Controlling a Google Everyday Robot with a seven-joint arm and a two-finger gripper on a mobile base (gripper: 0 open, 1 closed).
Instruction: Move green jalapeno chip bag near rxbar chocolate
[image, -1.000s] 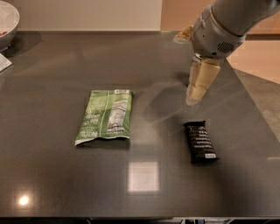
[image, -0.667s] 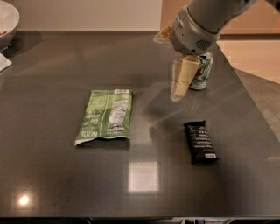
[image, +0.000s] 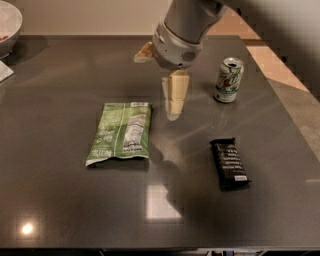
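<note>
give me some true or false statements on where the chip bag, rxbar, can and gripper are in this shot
1. The green jalapeno chip bag lies flat on the table. True.
2. The gripper grips the bag. False: it is beside the bag's upper right corner, between the bag and the soda can.
3. The rxbar chocolate touches the bag. False: bare table separates them, with the bar to the bag's right.
4. The soda can stands upright. True.
</note>
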